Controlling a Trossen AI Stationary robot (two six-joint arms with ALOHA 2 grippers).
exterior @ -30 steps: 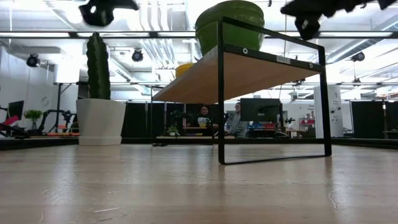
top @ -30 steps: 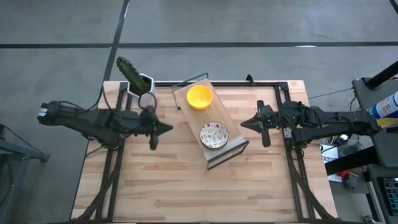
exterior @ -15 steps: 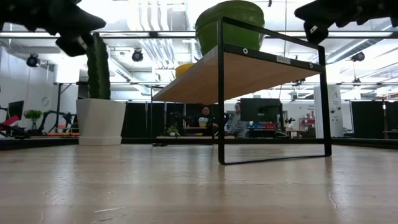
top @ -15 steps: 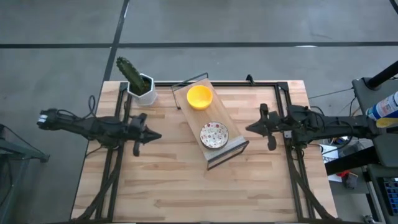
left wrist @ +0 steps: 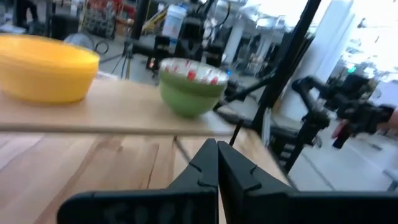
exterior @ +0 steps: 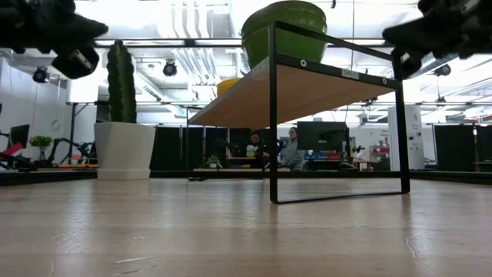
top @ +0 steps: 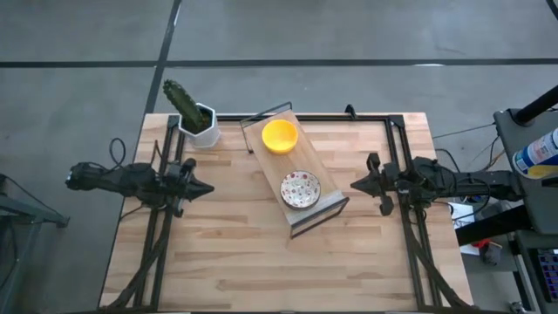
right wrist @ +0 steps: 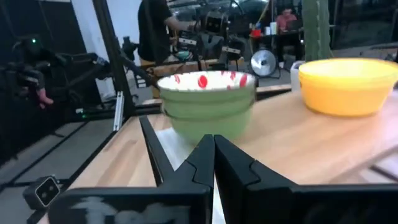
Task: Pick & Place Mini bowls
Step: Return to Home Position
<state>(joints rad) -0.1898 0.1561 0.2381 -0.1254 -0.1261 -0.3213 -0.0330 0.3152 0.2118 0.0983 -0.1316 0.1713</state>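
A bright yellow round mini bowl (top: 280, 136) sits on the far end of a slanted wooden shelf with a black metal frame (top: 289, 162). A green round mini bowl with a white, red-speckled inside (top: 300, 189) sits on the near end of the same board, apart from the yellow one. We cannot tell for certain how many bowls are nested at either spot. The shelf stands near the middle of the pale wooden bench (top: 261, 262). At the bench's far left corner we see a green cactus in a white hexagonal pot (top: 196, 118). The left end effector (top: 206, 188) hangs over the left side of the bench, well apart from the shelf and pointing toward it, its fingers pressed together with nothing between them. The right end effector (top: 354, 186) hangs over the right side, facing the shelf from the other way, likewise closed tight and empty. In the low view both arms sit high above the bench.
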